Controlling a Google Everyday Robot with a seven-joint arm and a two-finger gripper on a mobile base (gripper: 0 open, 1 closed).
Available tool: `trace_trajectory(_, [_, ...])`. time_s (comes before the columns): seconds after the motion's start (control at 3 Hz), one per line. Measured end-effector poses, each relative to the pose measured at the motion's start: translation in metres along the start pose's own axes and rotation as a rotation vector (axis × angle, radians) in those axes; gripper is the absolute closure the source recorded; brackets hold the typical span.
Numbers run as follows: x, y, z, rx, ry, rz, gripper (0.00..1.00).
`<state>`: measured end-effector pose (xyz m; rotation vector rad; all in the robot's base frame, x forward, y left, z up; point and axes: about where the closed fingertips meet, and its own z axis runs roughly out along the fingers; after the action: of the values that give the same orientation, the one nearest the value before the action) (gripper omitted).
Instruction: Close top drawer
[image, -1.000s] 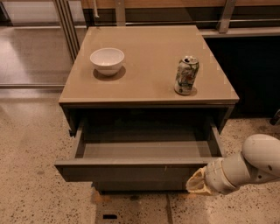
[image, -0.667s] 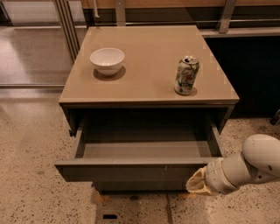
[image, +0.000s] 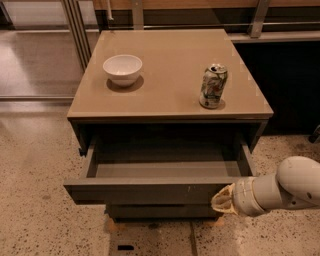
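The top drawer (image: 150, 192) is pulled well out of the cabinet, and its grey inside is empty. Its dark grey-brown front faces me with small pale scratches. My gripper (image: 220, 200) comes in from the right on a white arm and sits at the right end of the drawer front, touching or almost touching it. The lower drawers are mostly hidden under the open one.
On the tan cabinet top (image: 170, 100) stand a white bowl (image: 122, 68) at the left and a crumpled drink can (image: 212, 86) at the right. Speckled floor lies in front and at both sides. Metal railings and a dark panel stand behind.
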<state>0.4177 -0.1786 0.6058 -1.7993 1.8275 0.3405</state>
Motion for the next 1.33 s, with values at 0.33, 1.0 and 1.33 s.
trace_trajectory(0.33, [-0.005, -0.019, 0.003, 0.06, -0.011, -0.042, 1.0])
trace_trajectory(1.0, [-0.011, -0.06, 0.016, 0.129, -0.048, -0.085, 1.0])
trace_trajectory(1.33, [-0.004, -0.083, 0.023, 0.171, -0.061, -0.093, 1.0])
